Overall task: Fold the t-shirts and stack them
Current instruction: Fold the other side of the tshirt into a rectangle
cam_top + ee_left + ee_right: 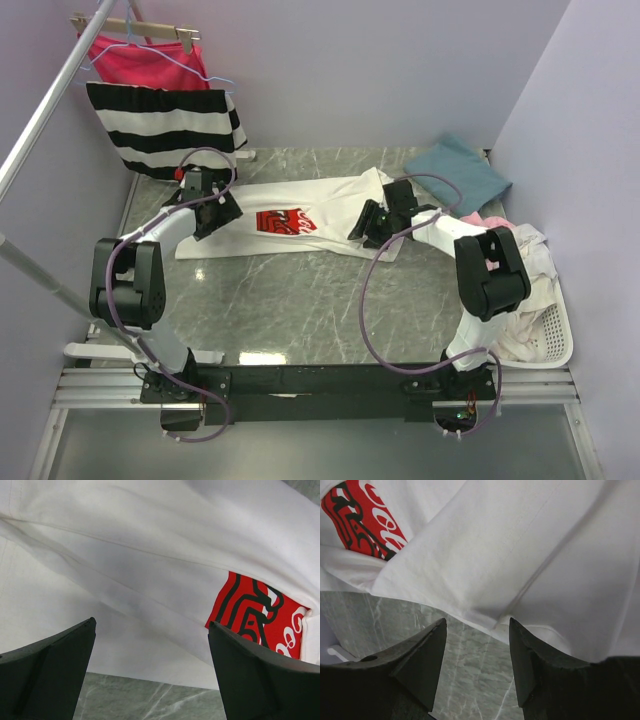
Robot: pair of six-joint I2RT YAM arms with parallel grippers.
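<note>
A white t-shirt with a red square logo lies partly folded across the marble table. My left gripper is open over its left end; the left wrist view shows white cloth, the logo and the near hem between the spread fingers. My right gripper is open at the shirt's right part; the right wrist view shows the near edge of the cloth just beyond the fingertips, nothing held. A teal-blue t-shirt lies folded at the back right.
A white basket at the right holds pale white and pink garments. A black-and-white striped garment and a red-pink one hang on a rack at the back left. A metal rack pole crosses the left.
</note>
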